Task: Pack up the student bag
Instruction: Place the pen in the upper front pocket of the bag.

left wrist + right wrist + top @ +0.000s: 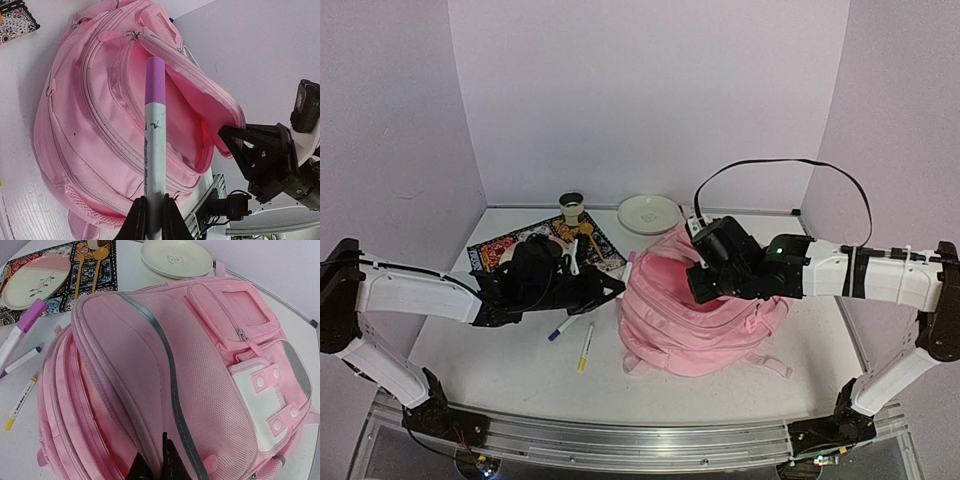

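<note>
Pink backpack (210, 390), flap pinched by right gripper (156, 461); left wrist and top external show left gripper (154, 212) clamping purple-capped marker (154, 130) toward twelve o'clock.

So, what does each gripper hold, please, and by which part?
The left gripper holds the purple-capped marker by the end opposite its cap; the right gripper, the student bag by its open flap's edge.

place: robot lab booth | plain walls (650, 100), white table (500, 355), arm rail (620, 440)
</note>
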Controlling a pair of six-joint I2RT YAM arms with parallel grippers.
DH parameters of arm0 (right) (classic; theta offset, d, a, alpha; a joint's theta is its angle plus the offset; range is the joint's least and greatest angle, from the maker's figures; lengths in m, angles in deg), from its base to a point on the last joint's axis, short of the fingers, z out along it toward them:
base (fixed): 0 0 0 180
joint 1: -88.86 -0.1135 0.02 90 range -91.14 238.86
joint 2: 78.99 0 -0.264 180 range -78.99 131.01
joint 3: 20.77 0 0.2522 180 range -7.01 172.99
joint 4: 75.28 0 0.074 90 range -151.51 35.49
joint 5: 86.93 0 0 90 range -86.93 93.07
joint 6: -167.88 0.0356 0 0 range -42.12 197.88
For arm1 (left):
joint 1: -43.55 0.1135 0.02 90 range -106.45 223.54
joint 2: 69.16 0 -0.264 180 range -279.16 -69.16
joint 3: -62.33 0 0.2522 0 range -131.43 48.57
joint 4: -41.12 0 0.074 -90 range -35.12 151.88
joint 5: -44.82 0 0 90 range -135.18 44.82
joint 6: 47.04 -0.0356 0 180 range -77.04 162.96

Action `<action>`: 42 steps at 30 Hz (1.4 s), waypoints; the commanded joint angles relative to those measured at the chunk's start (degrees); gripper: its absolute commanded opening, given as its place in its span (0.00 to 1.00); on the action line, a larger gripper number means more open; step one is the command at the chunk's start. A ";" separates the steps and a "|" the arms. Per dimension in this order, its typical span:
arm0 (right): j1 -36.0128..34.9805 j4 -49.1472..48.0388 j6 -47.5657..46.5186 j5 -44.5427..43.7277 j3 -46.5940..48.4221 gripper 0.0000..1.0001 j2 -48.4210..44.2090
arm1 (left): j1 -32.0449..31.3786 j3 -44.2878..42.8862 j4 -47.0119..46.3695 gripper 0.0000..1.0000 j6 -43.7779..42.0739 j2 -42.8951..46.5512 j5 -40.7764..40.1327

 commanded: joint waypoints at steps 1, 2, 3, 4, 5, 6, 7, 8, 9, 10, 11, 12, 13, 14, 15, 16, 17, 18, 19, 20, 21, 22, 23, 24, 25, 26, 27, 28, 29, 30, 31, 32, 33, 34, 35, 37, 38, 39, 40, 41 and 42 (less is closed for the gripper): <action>-0.83 -4.07 2.41 -0.69 4.08 0.00 -0.71 | -1.05 -3.75 -3.96 0.00 2.45 -3.89 1.72; -0.89 -4.13 2.60 -0.60 4.09 0.00 -0.70 | -1.18 -4.61 -4.09 0.00 2.86 -5.20 2.46; -0.90 -4.18 2.81 -0.64 4.13 0.00 -0.67 | -1.45 -5.37 -4.24 0.00 3.21 -6.28 2.86; -0.92 -4.25 2.93 -0.65 4.16 0.00 -0.72 | -1.69 -5.95 -4.36 0.00 3.58 -7.25 3.09; -0.94 -4.31 2.94 -0.57 4.18 0.00 -0.87 | -1.84 -6.38 -4.58 0.00 3.98 -8.17 3.20; -1.00 -4.41 2.88 -0.52 4.18 0.00 -0.98 | -1.95 -6.70 -4.93 0.00 4.33 -9.00 3.38; -1.03 -4.50 2.75 -0.43 4.19 0.00 -1.13 | -2.01 -7.15 -5.31 0.00 4.53 -9.57 3.58; -1.02 -4.56 2.61 -0.33 4.18 0.00 -1.30 | -2.09 -7.66 -5.67 0.00 4.66 -10.02 3.69; -1.03 -4.63 2.53 -0.27 4.11 0.00 -1.49 | -2.23 -8.14 -5.96 0.00 4.67 -10.34 3.53; -1.11 -4.67 2.49 -0.12 4.05 0.00 -1.67 | -2.36 -8.69 -6.17 0.00 4.67 -10.66 3.15; -1.17 -4.72 2.48 0.04 3.99 0.00 -1.84 | -2.43 -9.19 -6.27 0.00 4.80 -11.07 2.70; -1.15 -4.89 2.49 0.21 3.90 0.00 -2.01 | -2.44 -9.58 -6.37 0.00 5.13 -11.53 2.14; -1.16 -5.10 2.50 0.35 3.82 0.00 -2.17 | -2.44 -10.14 -6.46 0.00 5.37 -12.17 1.69; -1.14 -5.19 2.53 0.40 3.75 0.00 -2.27 | -2.44 -10.89 -6.55 0.00 5.36 -12.96 1.50; -1.13 -5.28 2.59 0.45 3.67 0.00 -2.37 | -2.44 -11.65 -6.63 0.00 5.38 -13.75 1.32; -1.21 -5.34 2.74 0.60 3.59 0.00 -2.49 | -2.44 -12.49 -6.62 0.00 5.65 -14.56 1.14; -1.26 -5.41 3.06 0.76 3.50 0.00 -2.58 | -2.43 -13.45 -6.62 0.00 5.93 -15.56 0.80; -1.30 -5.52 3.27 1.00 3.42 0.00 -2.67 | -2.41 -14.32 -6.66 0.00 6.19 -16.62 0.25; -1.35 -5.65 3.46 1.18 3.36 0.00 -2.74 | -2.39 -15.24 -6.72 0.00 6.50 -17.68 -0.18; -1.41 -5.78 3.65 1.33 3.33 0.00 -2.79 | -2.37 -16.26 -6.78 0.00 6.81 -18.79 -0.48; -1.50 -5.86 3.86 1.59 3.35 0.00 -2.81 | -2.36 -17.72 -6.85 0.00 6.87 -20.05 -0.60; -1.59 -5.95 4.02 1.87 3.39 0.00 -2.81 | -2.35 -19.19 -6.88 0.01 6.84 -21.01 -0.92; -1.67 -6.02 4.14 2.11 3.39 0.00 -2.81 | -2.35 -20.46 -6.88 0.02 7.22 -22.22 -0.91; -1.74 -6.06 4.22 2.27 3.39 0.00 -2.84 | -2.32 -21.63 -6.94 0.03 7.52 -23.48 -0.77; -1.78 -6.06 4.36 2.44 3.37 0.00 -2.92 | -2.33 -22.87 -6.94 0.05 7.65 -24.58 -0.72; -1.83 -6.06 4.50 2.59 3.30 0.00 -3.02 | -2.35 -24.15 -6.96 0.07 7.90 -25.55 -0.54; -1.92 -6.06 4.58 2.64 3.22 0.00 -3.15 | -2.37 -25.40 -7.05 0.08 8.20 -26.43 -0.19; -1.97 -6.06 4.61 2.63 3.14 0.00 -3.27 | -2.40 -26.50 -7.16 0.09 8.24 -27.28 0.11; -1.99 -6.06 4.65 2.54 3.05 0.00 -3.42 | -2.42 -27.48 -7.29 0.09 8.23 -27.98 0.49; -2.02 -6.06 4.68 2.33 2.93 0.00 -3.57 | -2.45 -28.31 -7.46 0.10 8.28 -28.58 1.03; -2.02 -6.06 4.67 2.14 2.80 0.00 -3.69 | -2.56 -28.92 -7.63 0.13 7.98 -28.91 1.52; -1.99 -6.06 4.64 1.87 2.65 0.00 -3.84 | -2.67 -29.48 -7.80 0.16 7.55 -29.11 2.01; -2.01 -6.06 4.60 1.60 2.52 0.00 -3.91 | -2.82 -29.73 -7.93 0.18 6.96 -29.03 2.24; -2.01 -6.06 4.60 1.37 2.44 0.00 -4.01 | -2.94 -29.86 -8.13 0.21 6.34 -28.74 2.50; -2.03 -6.06 4.54 1.06 2.32 0.00 -4.09 | -3.09 -29.90 -8.18 0.24 5.44 -28.32 2.67; -1.98 -6.06 4.43 0.49 2.05 0.00 -4.26 | -3.20 -29.76 -8.22 0.31 3.79 -27.45 3.14; -1.99 -6.06 4.38 0.12 1.98 0.00 -4.33 | -3.24 -29.53 -8.26 0.34 3.38 -27.05 3.54; -2.00 -6.06 4.30 -0.26 1.92 0.00 -4.38 | -3.28 -29.24 -8.29 0.37 3.08 -26.66 3.99; -2.00 -6.06 4.12 -0.59 1.90 0.00 -4.45 | -3.29 -28.91 -8.29 0.39 2.75 -26.30 4.62; -1.98 -6.06 3.98 -1.09 1.82 0.00 -4.60 | -3.37 -28.39 -8.25 0.40 2.53 -25.93 4.93; -1.99 -6.06 3.90 -1.60 1.63 0.00 -4.82 | -3.51 -27.55 -8.28 0.41 2.17 -25.44 5.10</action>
